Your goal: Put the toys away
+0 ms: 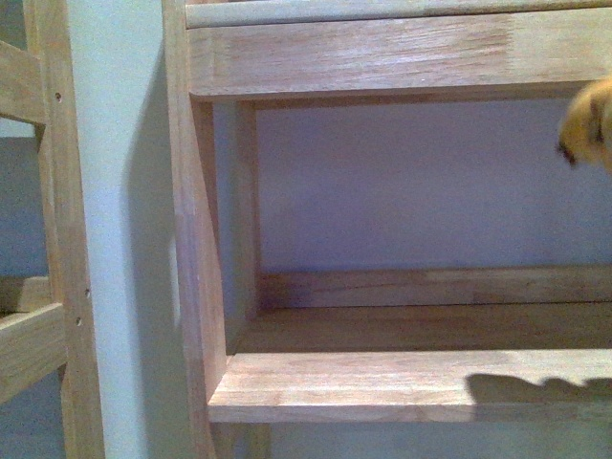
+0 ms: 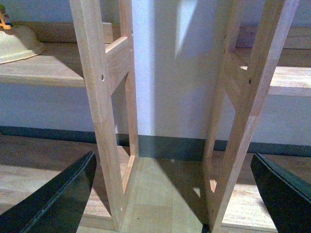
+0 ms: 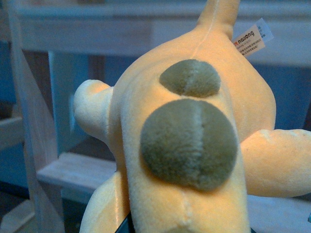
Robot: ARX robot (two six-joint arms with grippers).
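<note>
Plush (image 3: 243, 97) right up against the right wrist lens: orange-yellow body, two round grey-brown patches (image 3: 189, 143) and stubby limbs out to either side. A white label (image 3: 250, 41) sits up by one limb, and only this view catches it. The right gripper is hidden under the toy, so I can't tell how its jaws stand.

Over to the front view, and just a furry edge of the plush pokes in at the right, in the air above the shelf (image 1: 382, 382). Its shadow falls on the board's front right.

Left wrist view now: the left gripper (image 2: 173, 156) hangs low with its dark fingers (image 2: 68, 194) spread wide. Two wooden posts (image 2: 104, 121) and the floor (image 2: 160, 194) show between them. A cream object (image 2: 17, 43) rests on a side shelf, seen from here alone.
</note>
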